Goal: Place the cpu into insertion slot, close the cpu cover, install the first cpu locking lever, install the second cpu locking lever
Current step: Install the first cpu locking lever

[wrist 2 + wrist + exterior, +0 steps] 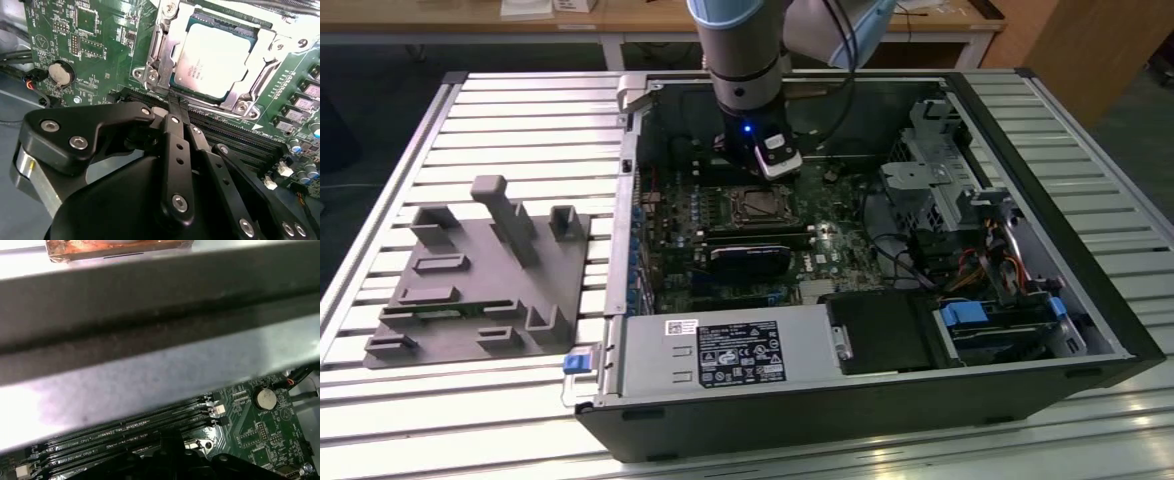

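The gripper [176, 102] has its fingers pressed together into one narrow tip, apparently to push on small hardware, touching the cpu cover [159, 47] at its near edge. Beyond, the cpu [212, 57] sits in the insertion slot [757, 205], mid-motherboard.

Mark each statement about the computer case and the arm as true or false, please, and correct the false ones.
1. The cpu sits in the insertion slot. True.
2. The cpu cover is swung fully open, away from the chip. False: it lies down around the chip.
3. The gripper has its fingertips together near the socket's edge. True.
4. The grey fixture block lies inside the case. False: it lies on the slatted table beside the case, at the exterior view's left.
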{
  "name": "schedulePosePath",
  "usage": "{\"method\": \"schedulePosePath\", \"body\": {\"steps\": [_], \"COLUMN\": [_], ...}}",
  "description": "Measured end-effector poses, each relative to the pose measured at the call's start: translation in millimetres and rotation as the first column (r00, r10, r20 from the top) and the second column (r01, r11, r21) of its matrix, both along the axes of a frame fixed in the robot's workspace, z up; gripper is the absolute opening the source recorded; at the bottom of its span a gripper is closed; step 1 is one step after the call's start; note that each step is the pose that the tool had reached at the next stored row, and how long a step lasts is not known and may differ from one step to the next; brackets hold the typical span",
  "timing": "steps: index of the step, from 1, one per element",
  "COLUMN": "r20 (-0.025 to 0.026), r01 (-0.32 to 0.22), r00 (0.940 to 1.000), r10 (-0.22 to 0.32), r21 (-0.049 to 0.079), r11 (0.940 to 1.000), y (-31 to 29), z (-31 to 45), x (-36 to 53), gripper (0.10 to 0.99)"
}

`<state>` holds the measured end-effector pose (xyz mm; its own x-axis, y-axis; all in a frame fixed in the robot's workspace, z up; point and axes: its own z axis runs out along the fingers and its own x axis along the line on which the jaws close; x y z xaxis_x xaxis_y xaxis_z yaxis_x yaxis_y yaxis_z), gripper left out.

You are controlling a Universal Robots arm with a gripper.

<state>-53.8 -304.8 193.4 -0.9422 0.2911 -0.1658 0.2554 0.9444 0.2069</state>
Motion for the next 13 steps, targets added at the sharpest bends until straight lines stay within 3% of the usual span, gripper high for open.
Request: {"method": "schedulePosePath", "body": {"steps": [5,8,13], "r20": [0.0004,0.0005,0.0006], "r01": [0.0,0.0,0.0], "r00": [1.0,1.0,1.0], "r10": [0.0,0.0,0.0], "r21": [0.002,0.012,0.012], "r11": [1.0,0.9999,0.9999], "y": [-0.4,-0.4,-0.4], "z": [-1.3,-0.4,11.9], "x": [0.1,0.2,0.4], "gripper": [0.106,0.106,0.106]}}
